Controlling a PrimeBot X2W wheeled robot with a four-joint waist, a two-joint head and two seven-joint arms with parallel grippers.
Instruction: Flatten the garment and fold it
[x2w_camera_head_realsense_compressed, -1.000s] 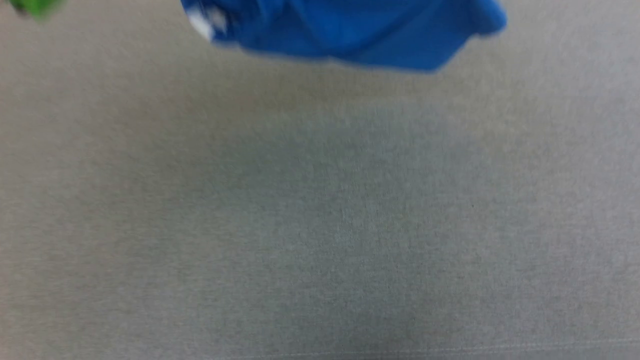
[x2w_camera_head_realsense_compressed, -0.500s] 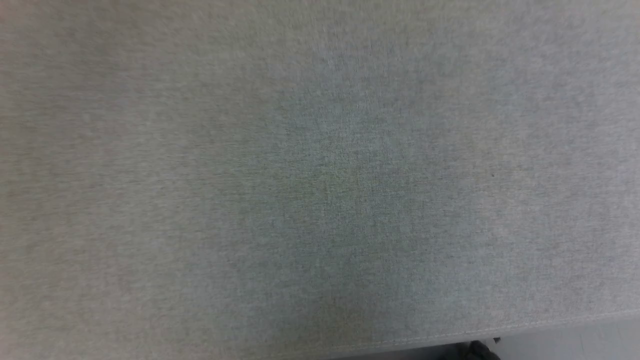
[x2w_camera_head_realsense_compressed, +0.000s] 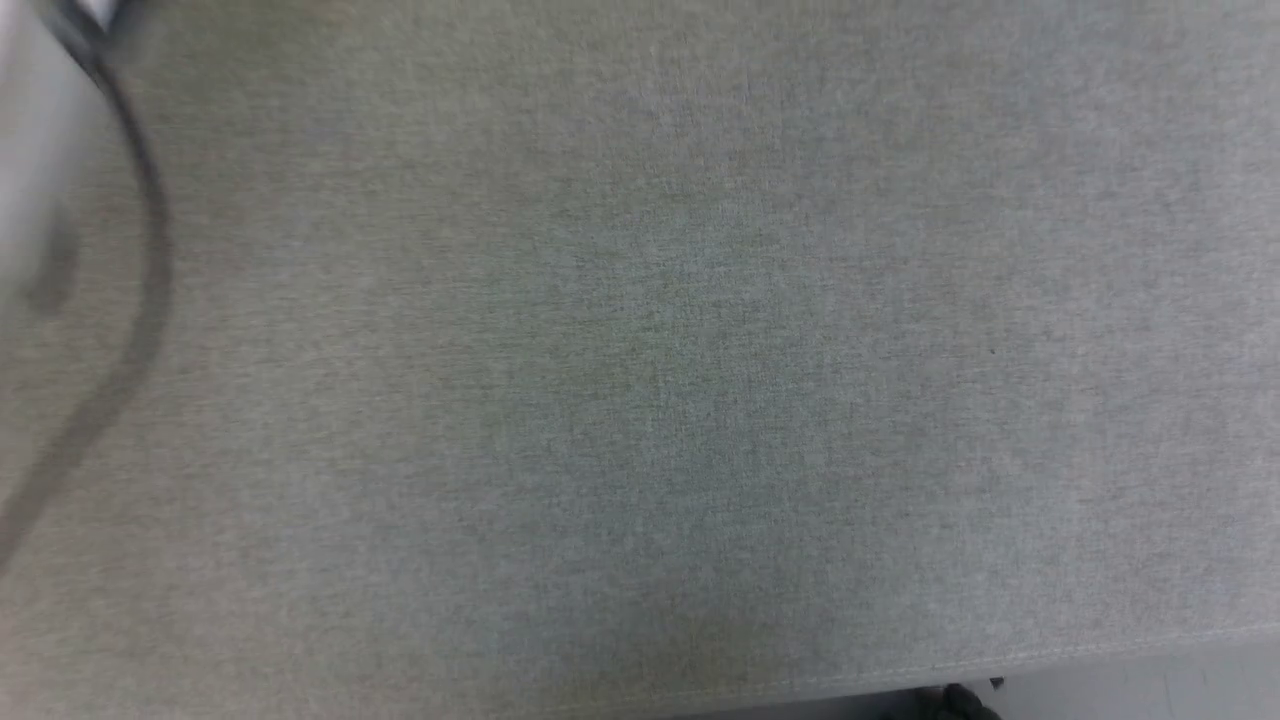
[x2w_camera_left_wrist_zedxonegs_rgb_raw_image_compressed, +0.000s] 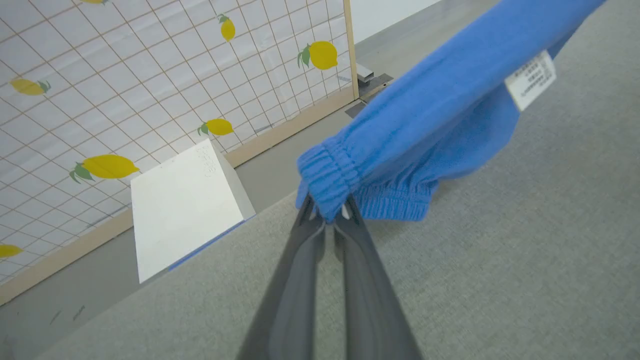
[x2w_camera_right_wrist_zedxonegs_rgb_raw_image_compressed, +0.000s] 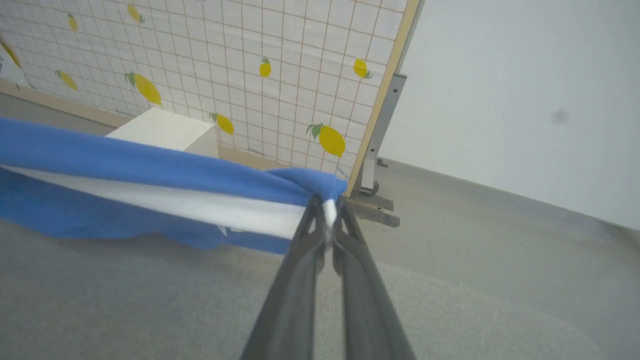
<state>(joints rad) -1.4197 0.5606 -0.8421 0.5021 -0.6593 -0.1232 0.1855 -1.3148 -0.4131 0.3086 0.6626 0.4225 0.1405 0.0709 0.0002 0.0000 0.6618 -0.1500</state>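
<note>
The garment (x2w_camera_left_wrist_zedxonegs_rgb_raw_image_compressed: 425, 125), bright blue shorts with a gathered waistband and a white label (x2w_camera_left_wrist_zedxonegs_rgb_raw_image_compressed: 531, 80), hangs stretched above the grey cloth table (x2w_camera_left_wrist_zedxonegs_rgb_raw_image_compressed: 500, 280). My left gripper (x2w_camera_left_wrist_zedxonegs_rgb_raw_image_compressed: 327, 217) is shut on one gathered corner of it. In the right wrist view my right gripper (x2w_camera_right_wrist_zedxonegs_rgb_raw_image_compressed: 327, 210) is shut on the other corner, where the garment (x2w_camera_right_wrist_zedxonegs_rgb_raw_image_compressed: 125, 165) runs off to the left as a blue band with a white strip (x2w_camera_right_wrist_zedxonegs_rgb_raw_image_compressed: 200, 207) below it. In the head view a pale, blurred forearm (x2w_camera_head_realsense_compressed: 50, 150) with a dark cable sits at the upper left over the grey table (x2w_camera_head_realsense_compressed: 700, 350).
A white box (x2w_camera_left_wrist_zedxonegs_rgb_raw_image_compressed: 185, 205) stands on the floor past the table edge, in front of a lemon-patterned grid screen (x2w_camera_left_wrist_zedxonegs_rgb_raw_image_compressed: 125, 75). The screen's metal foot (x2w_camera_right_wrist_zedxonegs_rgb_raw_image_compressed: 372, 165) and a plain white wall (x2w_camera_right_wrist_zedxonegs_rgb_raw_image_compressed: 525, 100) lie beyond. The table's near edge (x2w_camera_head_realsense_compressed: 1000, 672) runs along the head view's bottom.
My grippers have carried the blue garment at the top a second ago out of the head camera's picture, and the table's near edge came in. A pale forearm now shows at the upper left.
</note>
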